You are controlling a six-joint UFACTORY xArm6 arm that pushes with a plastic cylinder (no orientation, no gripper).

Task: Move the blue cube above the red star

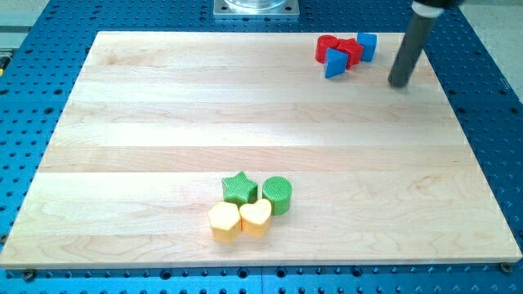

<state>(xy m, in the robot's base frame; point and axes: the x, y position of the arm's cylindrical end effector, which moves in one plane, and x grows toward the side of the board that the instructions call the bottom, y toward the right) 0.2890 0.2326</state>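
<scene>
The blue cube point(368, 46) sits near the view's top right and touches the right side of the red star point(350, 50). A second red block point(327, 47), its shape unclear, lies against the star's left side. A blue triangular block point(335, 64) lies just below these two red blocks. My tip point(400, 84) rests on the board to the right of and slightly below the blue cube, a short gap away, touching no block. The rod rises toward the view's top right corner.
Near the view's bottom centre a green star point(239, 188), a green cylinder point(277, 195), a yellow hexagon point(224, 221) and a yellow heart point(256, 218) sit clustered together. The wooden board point(163, 122) lies on a blue perforated table point(33, 98).
</scene>
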